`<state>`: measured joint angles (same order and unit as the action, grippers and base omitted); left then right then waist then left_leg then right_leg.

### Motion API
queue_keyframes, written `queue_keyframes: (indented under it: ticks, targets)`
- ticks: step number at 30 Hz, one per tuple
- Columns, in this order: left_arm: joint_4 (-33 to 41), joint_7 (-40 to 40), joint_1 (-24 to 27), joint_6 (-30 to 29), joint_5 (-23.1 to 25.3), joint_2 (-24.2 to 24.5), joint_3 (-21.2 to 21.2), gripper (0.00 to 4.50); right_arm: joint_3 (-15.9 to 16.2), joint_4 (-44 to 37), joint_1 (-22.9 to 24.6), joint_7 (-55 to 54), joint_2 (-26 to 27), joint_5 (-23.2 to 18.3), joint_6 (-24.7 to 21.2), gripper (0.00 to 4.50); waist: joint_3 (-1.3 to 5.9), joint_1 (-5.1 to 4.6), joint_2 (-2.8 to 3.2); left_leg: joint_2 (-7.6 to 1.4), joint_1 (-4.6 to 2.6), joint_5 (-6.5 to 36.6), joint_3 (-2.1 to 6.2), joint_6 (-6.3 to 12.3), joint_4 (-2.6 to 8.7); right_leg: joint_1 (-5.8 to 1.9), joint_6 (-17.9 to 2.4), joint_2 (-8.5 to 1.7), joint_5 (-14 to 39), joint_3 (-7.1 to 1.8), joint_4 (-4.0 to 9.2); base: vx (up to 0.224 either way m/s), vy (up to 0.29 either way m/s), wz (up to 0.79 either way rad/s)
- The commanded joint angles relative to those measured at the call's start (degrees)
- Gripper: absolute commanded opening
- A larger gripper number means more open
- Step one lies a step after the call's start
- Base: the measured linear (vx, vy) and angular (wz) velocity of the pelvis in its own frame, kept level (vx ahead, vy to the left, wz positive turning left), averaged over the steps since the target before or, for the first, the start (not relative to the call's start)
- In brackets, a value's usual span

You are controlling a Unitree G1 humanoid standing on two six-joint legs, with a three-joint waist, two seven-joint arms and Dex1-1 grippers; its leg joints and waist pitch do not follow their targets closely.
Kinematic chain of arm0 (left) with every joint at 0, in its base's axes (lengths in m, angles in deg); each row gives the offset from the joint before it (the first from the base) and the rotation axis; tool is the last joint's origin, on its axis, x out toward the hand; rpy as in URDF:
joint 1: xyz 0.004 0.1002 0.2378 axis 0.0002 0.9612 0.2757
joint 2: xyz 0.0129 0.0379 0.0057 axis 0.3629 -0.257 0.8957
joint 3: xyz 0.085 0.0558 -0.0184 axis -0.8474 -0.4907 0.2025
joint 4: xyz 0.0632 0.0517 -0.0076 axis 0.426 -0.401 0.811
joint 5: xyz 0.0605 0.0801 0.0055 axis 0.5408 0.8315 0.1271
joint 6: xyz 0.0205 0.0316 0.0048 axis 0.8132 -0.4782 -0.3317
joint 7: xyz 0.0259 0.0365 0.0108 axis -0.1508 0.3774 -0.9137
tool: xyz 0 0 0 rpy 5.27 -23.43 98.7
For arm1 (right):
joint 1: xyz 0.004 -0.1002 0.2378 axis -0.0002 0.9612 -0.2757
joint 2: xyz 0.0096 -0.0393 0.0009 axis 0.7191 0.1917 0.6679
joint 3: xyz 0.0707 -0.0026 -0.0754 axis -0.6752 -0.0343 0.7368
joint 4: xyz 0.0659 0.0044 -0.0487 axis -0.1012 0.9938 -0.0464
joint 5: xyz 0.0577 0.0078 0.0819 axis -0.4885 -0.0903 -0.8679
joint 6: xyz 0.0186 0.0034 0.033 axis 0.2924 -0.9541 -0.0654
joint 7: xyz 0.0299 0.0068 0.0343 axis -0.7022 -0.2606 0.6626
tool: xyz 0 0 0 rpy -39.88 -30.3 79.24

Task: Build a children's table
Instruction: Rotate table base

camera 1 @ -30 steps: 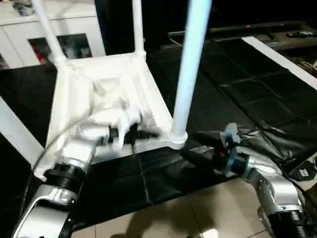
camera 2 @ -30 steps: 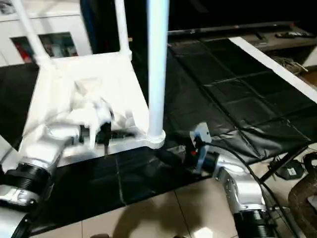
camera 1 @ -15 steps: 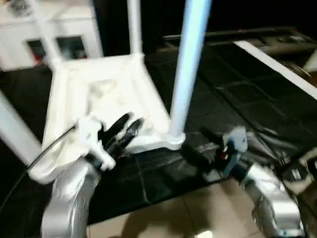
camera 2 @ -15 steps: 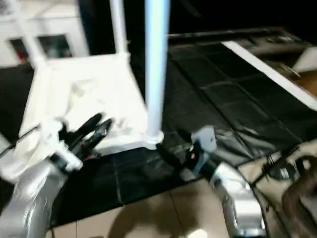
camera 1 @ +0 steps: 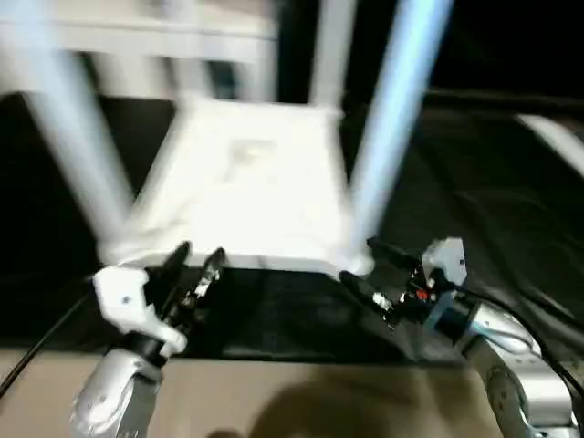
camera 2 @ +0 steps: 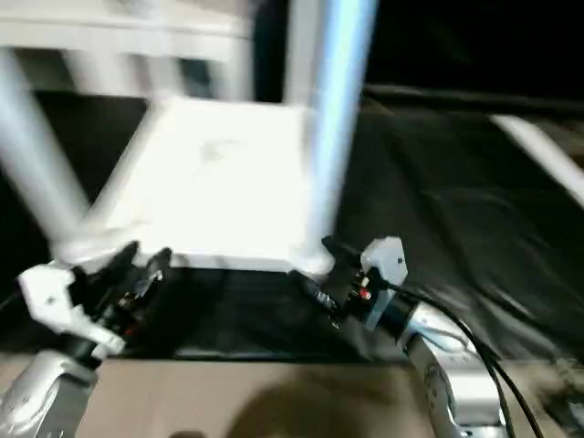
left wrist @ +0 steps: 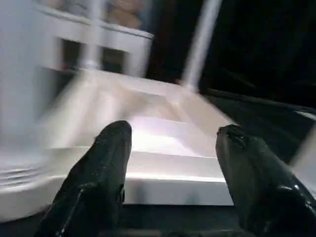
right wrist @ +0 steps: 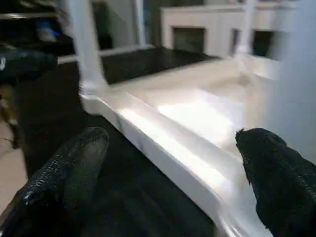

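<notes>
The children's table (camera 1: 255, 192) lies upside down on a black mat, all white, with its legs standing up. The near right leg (camera 1: 394, 137) rises from the corner socket, and the near left leg (camera 1: 73, 155) rises on the other side. My left gripper (camera 1: 200, 252) hovers just in front of the table's near edge, open, with nothing between its fingers (left wrist: 111, 148). My right gripper (camera 1: 358, 260) stands open beside the near right corner, also holding nothing. In the right wrist view the table's rim (right wrist: 163, 143) runs between its wide-spread fingers (right wrist: 89, 148).
The black mat (camera 1: 474, 182) covers the floor around the table. Beige tile floor (camera 1: 274, 401) lies in front of it, under my forearms. A white cabinet (camera 1: 137, 46) stands behind the table at the back left.
My left gripper has drawn back from over the table's underside to its near edge and opened. The right gripper has stayed open by the near right corner. The camera has shifted.
</notes>
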<state>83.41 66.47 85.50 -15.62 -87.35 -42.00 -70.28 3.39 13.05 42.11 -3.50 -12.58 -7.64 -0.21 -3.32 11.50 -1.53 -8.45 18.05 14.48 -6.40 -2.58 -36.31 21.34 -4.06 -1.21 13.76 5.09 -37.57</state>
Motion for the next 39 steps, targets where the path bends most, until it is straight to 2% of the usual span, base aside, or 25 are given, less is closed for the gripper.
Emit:
queue_keyframes:
  ticks: [1, 2, 3, 4, 5, 6, 7, 8, 9, 11, 13, 14, 15, 18, 20, 21, 22, 23, 26, 27, 28, 30, 34, 36, 39]
  targets:
    - [-3.46, -2.93, 0.90, 6.43, 2.68, -0.61, 2.80, 3.38, -0.84, -0.81, 0.60, -0.08, -0.23, -1.99, -0.41, 4.50, 1.49, -1.63, 0.54, -7.45, -2.57, 11.56, 0.45, 7.29, 5.98, 0.49, -5.20, -4.55, 21.45, -3.74, 8.93, -0.045, 0.054, 0.38]
    - [-4.14, -3.42, 0.99, 7.57, 3.07, -0.69, 3.30, 3.42, -0.80, -0.78, 0.58, -0.08, -0.34, -2.08, -0.63, 4.50, 1.37, -2.13, 0.73, -8.60, -2.72, 16.77, 0.44, 5.71, 6.78, 0.36, -4.33, -4.64, 20.45, -3.56, 8.79, -0.045, 0.054, 0.38]
    - [-5.79, -4.46, 1.16, 10.25, 3.56, -0.97, 4.70, 3.42, -0.70, -0.74, 0.48, -0.12, -0.62, -2.31, -1.41, 4.50, 1.81, -2.44, 0.97, -8.81, -2.65, 20.36, -0.36, 2.84, 7.38, -0.36, -3.64, -5.95, 17.46, -3.74, 8.86, -0.025, 0.042, 0.31]
    - [-7.16, -5.22, 1.29, 12.27, 3.57, -1.16, 6.07, 3.61, -0.32, -0.84, 0.45, 0.17, -1.14, -2.31, -2.46, 4.50, 1.44, -2.99, 0.52, -7.46, -1.91, 21.37, -1.41, 1.33, 7.50, -0.94, -2.88, -6.65, 18.55, -3.82, 9.49, 0.002, 0.054, 0.18]
    - [-7.82, -5.56, 1.35, 13.14, 3.48, -1.22, 6.78, 3.61, -0.06, -0.93, 0.45, 0.36, -1.48, -2.25, -3.07, 4.50, 1.27, -3.13, 0.20, -6.76, -1.75, 21.78, -1.74, 0.74, 7.38, -0.99, -2.05, -6.99, 21.61, -3.90, 9.85, 0.002, 0.054, 0.18]
    - [-8.56, -5.98, 1.33, 13.78, 3.54, -1.10, 7.52, 3.61, 0.37, -0.98, 0.40, 0.56, -1.99, -1.65, -3.22, 4.50, 1.22, -3.55, -0.08, -5.89, -1.43, 21.27, -1.72, 0.07, 7.29, -1.25, -0.08, -7.62, 27.41, -3.86, 10.41, 0.007, 0.061, 0.07]
    - [-9.35, -6.61, 1.26, 14.35, 3.48, -0.80, 8.10, 3.81, 0.62, -0.93, 0.31, 0.74, -2.25, -1.37, -2.97, 4.50, 1.66, -3.94, -0.11, -6.00, -0.82, 18.97, -1.38, -0.17, 7.46, -1.87, 1.23, -8.08, 27.88, -3.93, 10.42, 0.017, 0.055, -0.02]
    - [-9.88, -6.99, 1.11, 14.62, 3.29, -0.70, 8.61, 3.83, 0.50, -0.82, 0.22, 0.81, -2.01, -1.67, -2.66, 4.50, 1.85, -4.19, -0.18, -6.14, -0.50, 17.66, -1.26, -0.17, 7.53, -2.03, 1.36, -8.01, 26.22, -3.91, 10.20, 0.017, 0.055, -0.02]
    - [-11.48, -8.06, 0.36, 14.55, 3.17, 0.00, 9.94, 3.86, 0.33, -0.58, -0.24, 0.77, -1.52, -1.70, -1.24, 4.50, 2.28, -4.40, -0.47, -6.38, 0.23, 14.30, -1.12, 0.07, 7.67, -2.54, 1.21, -7.99, 21.22, -3.98, 9.53, 0.000, 0.000, 0.00]
    - [-16.04, -9.04, -1.84, 13.83, 2.66, 2.96, 12.46, 4.10, 1.00, -0.26, -1.37, 1.89, -1.37, -2.02, -0.45, 4.50, 2.69, -4.62, -0.43, -6.56, 0.33, 11.10, -1.28, 0.30, 7.33, -2.17, -0.07, -8.00, 14.65, -4.17, 8.92, 0.000, 0.000, 0.00]
    - [-20.45, -7.53, -3.62, 14.70, 1.38, 5.66, 14.06, 4.26, 1.88, -0.14, -2.05, 2.89, -1.82, -2.23, -1.17, 4.50, 2.72, -5.26, -0.64, -5.98, 0.63, 9.01, -1.33, 1.22, 7.18, -2.37, -0.80, -7.71, 11.01, -4.15, 8.40, 0.000, 0.000, 0.00]
    - [-26.97, -5.14, -6.08, 15.87, 0.28, 9.83, 15.94, 4.32, 3.51, 0.27, -3.10, 4.69, -2.71, -2.43, -2.41, 4.50, 2.80, -5.48, -0.65, -5.99, 0.79, 7.28, -1.20, 1.68, 7.03, -2.56, -1.61, -7.94, 8.66, -4.17, 7.96, 0.000, 0.000, 0.00]
    - [-30.29, -3.94, -7.86, 16.43, -0.38, 11.45, 16.51, 4.41, 4.32, 0.75, -3.70, 4.74, -3.05, -1.55, -2.11, 4.50, 3.11, -5.62, -0.78, -5.83, 0.54, 5.21, -1.34, 2.22, 6.71, -2.53, -2.15, -7.71, 5.47, -4.16, 7.55, 0.051, -0.015, 0.00]
    - [-36.90, -4.24, -12.88, 15.81, 0.23, 14.50, 16.77, 4.41, 5.99, 1.77, -5.38, 5.31, -3.82, -1.09, -4.15, 4.50, 3.48, -5.67, -0.24, -6.05, 0.38, -0.07, -1.30, 3.24, 6.31, -2.72, -4.93, -7.94, -3.29, -4.13, 6.24, 0.052, -0.012, 0.02]
    - [-36.72, -4.98, -17.04, 13.20, 0.47, 15.71, 15.98, 4.41, 8.22, 4.22, -8.00, 6.51, -4.22, 1.08, -3.93, 4.50, 3.85, -5.62, 0.03, -6.18, 0.04, -2.13, -1.43, 3.33, 5.95, -2.65, -7.30, -7.98, -8.52, -4.05, 5.50, 0.050, 0.002, 0.02]
    - [-36.72, -4.98, -17.04, 13.20, 0.47, 15.71, 15.98, 4.41, 8.22, 4.22, -8.00, 6.51, -4.22, 1.08, -3.93, 4.50, 4.06, -5.62, -0.13, -6.21, 0.62, -3.99, -1.41, 3.37, 5.76, -3.02, -8.99, -8.15, -11.96, -4.06, 4.93, 0.000, 0.000, 0.00]
    - [-36.27, -5.04, -17.24, 12.85, 0.40, 15.75, 15.83, 4.41, 8.39, 4.51, -8.24, 6.60, -4.19, 1.25, -3.83, 4.50, 4.07, -5.38, -0.26, -6.17, 0.77, -5.04, -1.61, 3.79, 5.47, -2.88, -10.02, -8.18, -14.44, -4.13, 4.68, 0.000, 0.000, 0.00]
    - [-33.15, -4.26, -18.52, 10.93, -0.74, 16.22, 14.58, 4.41, 9.53, 6.26, -9.82, 6.95, -4.00, 2.13, -3.92, 4.50, 3.99, -5.45, -0.15, -6.18, 1.01, -4.88, -1.59, 3.89, 5.52, -2.95, -10.47, -8.18, -14.73, -4.09, 4.54, 0.000, 0.000, 0.00]
    - [-30.20, -1.81, -20.90, 8.95, -4.14, 17.13, 13.17, 4.41, 11.10, 8.32, -11.93, 7.48, -3.68, 2.40, -4.21, 4.50, 3.50, -5.33, -0.29, -6.00, 1.05, 0.98, -1.82, 2.92, 5.86, -3.01, -10.87, -8.56, -5.19, -4.07, 5.45, 0.000, 0.000, 0.00]
    - [-30.09, -1.55, -21.75, 8.50, -4.91, 17.43, 13.21, 4.41, 11.57, 8.73, -12.41, 7.35, -3.63, 2.51, -4.42, 4.50, 3.33, -5.11, -0.10, -6.15, 0.86, 2.45, -1.81, 2.16, 5.98, -2.81, -10.59, -8.55, -2.16, -4.06, 5.71, 0.000, 0.000, 0.00]
    - [-29.80, -1.48, -23.52, 7.05, -5.94, 18.25, 13.45, 4.41, 12.52, 9.82, -13.27, 6.91, -3.49, 3.71, -3.61, 4.50, 3.17, -4.91, -0.34, -6.23, 0.52, 4.08, -1.95, 1.54, 6.08, -2.54, -10.01, -8.43, 0.44, -4.13, 6.05, 0.000, 0.000, 0.00]
    - [-29.78, -1.54, -24.67, 6.42, -6.38, 18.58, 13.67, 4.41, 12.76, 10.68, -13.78, 6.57, -3.17, 4.35, -2.99, 4.50, 3.11, -4.64, -0.17, -6.14, 0.38, 4.96, -1.98, 0.82, 6.14, -2.37, -9.63, -8.41, 2.36, -4.21, 6.15, 0.000, 0.000, 0.00]
    - [-28.24, 5.69, -25.75, 2.37, -10.32, 19.63, 10.52, 4.41, 13.18, 13.78, -15.00, 4.07, -2.34, 6.76, -1.72, 4.50, 3.20, -4.33, -0.06, -6.07, 0.43, 5.16, -1.91, -0.66, 6.30, -2.30, -8.65, -8.54, 3.92, -4.24, 6.12, 0.000, 0.000, 0.00]
    - [-27.36, 9.18, -25.24, 0.42, -11.96, 20.33, 9.05, 4.41, 13.23, 14.77, -15.35, 3.39, -2.31, 7.43, -1.41, 4.50, 3.29, -4.02, 0.04, -6.13, 0.04, 4.89, -2.11, -0.97, 6.26, -1.90, -8.92, -8.33, 2.80, -4.28, 6.02, 0.000, 0.000, 0.00]
    - [-26.82, 12.12, -24.89, -1.77, -13.72, 21.25, 7.92, 4.41, 13.31, 15.74, -15.68, 2.97, -2.41, 7.96, -0.85, 4.50, 3.39, -3.58, 0.09, -6.13, 0.33, 4.22, -2.16, -0.90, 6.29, -2.18, -8.98, -8.37, 0.26, -4.27, 5.69, 0.000, 0.000, 0.00]
